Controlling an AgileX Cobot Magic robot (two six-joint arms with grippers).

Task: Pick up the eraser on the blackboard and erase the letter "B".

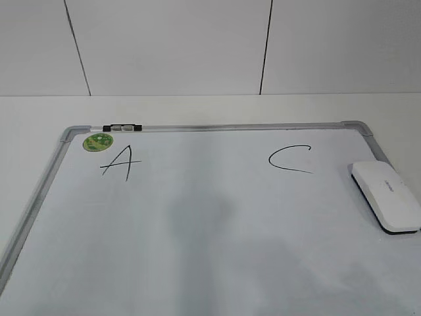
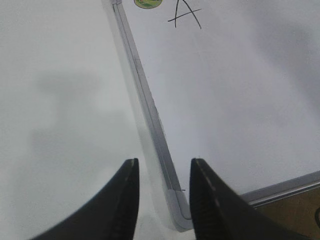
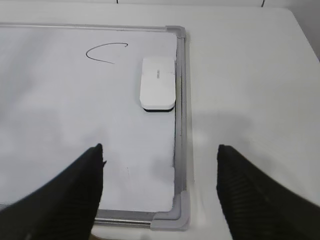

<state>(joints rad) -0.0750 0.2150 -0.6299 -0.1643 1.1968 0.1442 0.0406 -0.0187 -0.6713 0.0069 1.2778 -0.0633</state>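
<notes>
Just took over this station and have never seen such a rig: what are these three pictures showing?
One picture looks from the front at a whiteboard lying flat on a table. On it: the letters "A" and "C", no "B" between them, a green sticker and a white eraser by the right edge. The other two come from cameras on the robot's two wrists. The dark shapes are each arm's jaws: left gripper over the board's left frame, right gripper open short of the eraser. Neither holds anything.
</notes>
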